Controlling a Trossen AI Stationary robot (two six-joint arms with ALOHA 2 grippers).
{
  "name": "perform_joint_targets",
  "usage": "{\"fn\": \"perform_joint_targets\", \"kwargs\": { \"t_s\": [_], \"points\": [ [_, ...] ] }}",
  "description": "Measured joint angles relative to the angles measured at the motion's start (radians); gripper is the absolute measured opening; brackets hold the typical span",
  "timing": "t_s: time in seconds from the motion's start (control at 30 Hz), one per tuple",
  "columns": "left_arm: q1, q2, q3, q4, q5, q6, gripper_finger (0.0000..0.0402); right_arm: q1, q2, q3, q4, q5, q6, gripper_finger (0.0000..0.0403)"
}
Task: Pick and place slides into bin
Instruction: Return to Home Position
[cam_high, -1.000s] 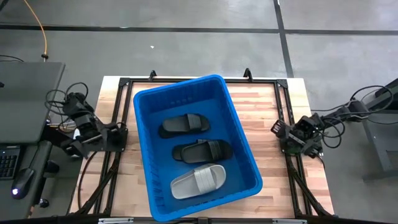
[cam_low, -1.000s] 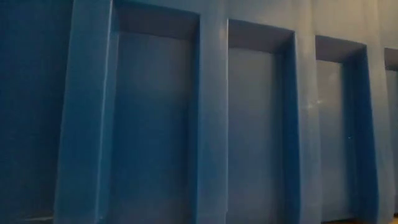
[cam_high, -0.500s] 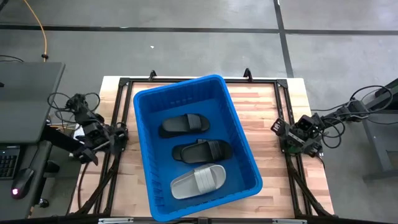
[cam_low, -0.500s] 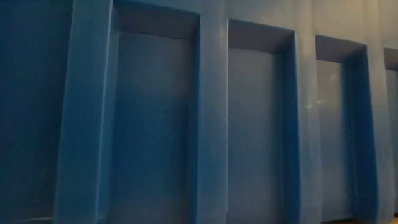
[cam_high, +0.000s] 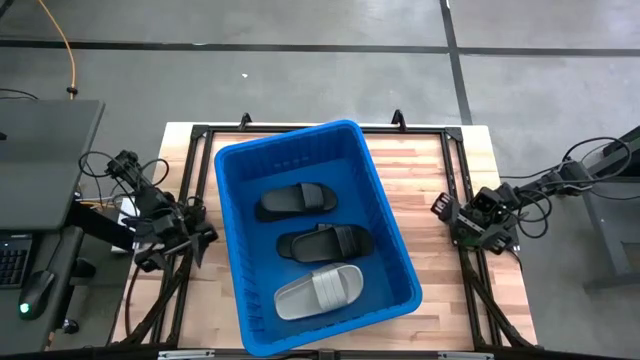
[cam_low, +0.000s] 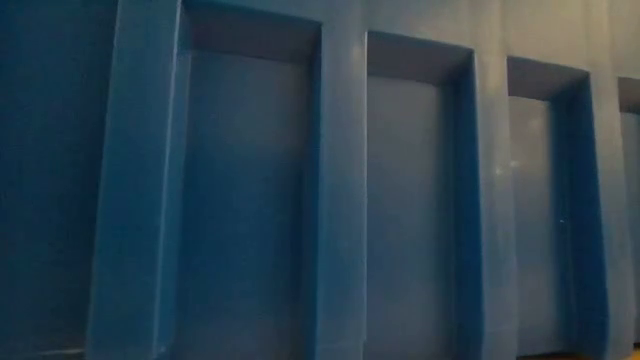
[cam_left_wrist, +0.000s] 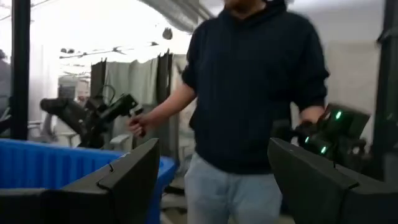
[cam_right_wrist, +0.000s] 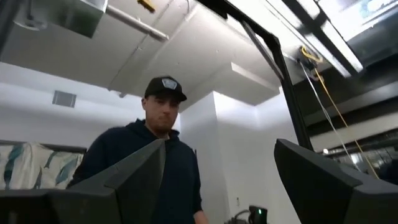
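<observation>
The bright blue bin (cam_high: 232, 170) stands in the middle of the wooden table; its ribbed wall (cam_low: 340, 200) fills the low view. Inside it lie three slides on the bin's floor: a black one (cam_high: 295, 201) farthest back, a second black one (cam_high: 325, 242) in the middle, and a pale grey-white one (cam_high: 318, 291) nearest. My left gripper (cam_high: 190, 237) is folded back at the table's left edge, open, nothing between its fingers (cam_left_wrist: 134, 180). My right gripper (cam_high: 447, 208) rests at the table's right edge, open and tipped upward, with nothing between its fingers (cam_right_wrist: 140, 171).
A black metal frame (cam_high: 300, 128) runs round the table top. A desk with a keyboard (cam_high: 30, 160) stands left of the table. A person in a dark hooded top (cam_left_wrist: 249, 87) stands on the near side of the table holding controllers. Bare wood (cam_high: 420, 190) shows right of the bin.
My left gripper has sunk and drawn toward the table's near edge along the left side, folding back and staying open. The bin and the three slides in it have not moved.
</observation>
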Motion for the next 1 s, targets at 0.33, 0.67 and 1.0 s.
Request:
{"fn": "perform_joint_targets", "kwargs": {
  "t_s": [0.33,0.67,1.0],
  "points": [
    [0.0,0.0,0.001,-0.06,-0.318,0.203,0.0289,0.0,0.001,0.0,-0.09,0.002,-0.103,0.0291],
    [0.0,0.0,0.001,-0.043,-0.348,0.218,0.0289,0.0,0.001,0.0,-0.198,0.002,-0.001,0.0291],
    [0.0,0.0,0.001,-0.084,-0.348,0.219,0.0289,0.0,0.001,0.0,-0.255,-0.026,0.026,0.0291]
  ]
}}
